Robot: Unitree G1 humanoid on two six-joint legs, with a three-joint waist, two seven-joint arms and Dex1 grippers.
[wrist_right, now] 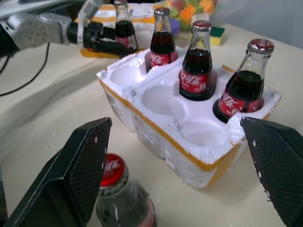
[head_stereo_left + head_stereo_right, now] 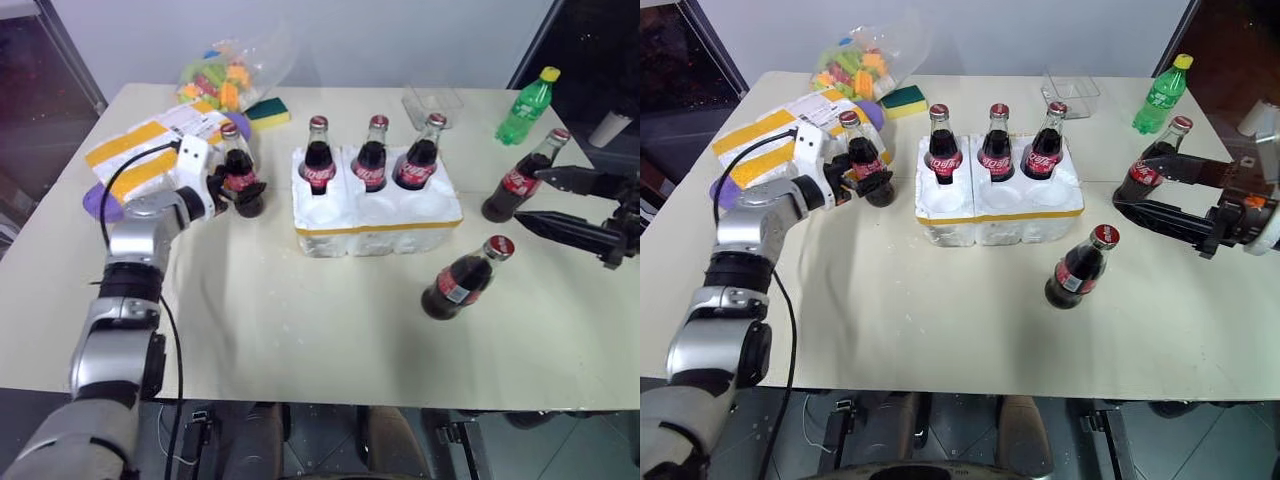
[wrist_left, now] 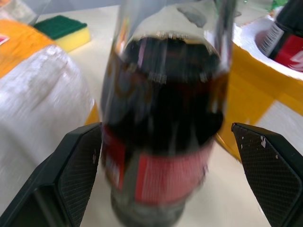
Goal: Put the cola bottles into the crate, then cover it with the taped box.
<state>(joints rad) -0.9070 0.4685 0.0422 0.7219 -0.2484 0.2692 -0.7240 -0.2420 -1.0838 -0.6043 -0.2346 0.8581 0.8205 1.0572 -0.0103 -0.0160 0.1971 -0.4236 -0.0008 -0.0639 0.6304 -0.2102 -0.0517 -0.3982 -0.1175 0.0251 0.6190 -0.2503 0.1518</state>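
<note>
Already three cola bottles (image 2: 371, 152) stand upright in the far row of the crate (image 2: 376, 225), which sits mid-table with its three near wells empty, so the work is about half done. At the crate's left, the left gripper (image 2: 236, 190) has its black fingers spread on either side of a fourth bottle (image 2: 240, 172) standing just beside the taped box (image 2: 150, 150); the wrist view shows the glass between the pads, one finger (image 3: 75, 170) close against it and the other apart, so nothing is pinched yet. That straddle looks like the set-up for a grasp around the body. On the right, the right gripper (image 2: 550, 200) is likewise spread wide, near a fifth bottle (image 2: 520, 178) standing by the green plastic bottle (image 2: 527, 105). A sixth bottle (image 2: 464, 280) stands in front of the crate's right end, well within reach.
</note>
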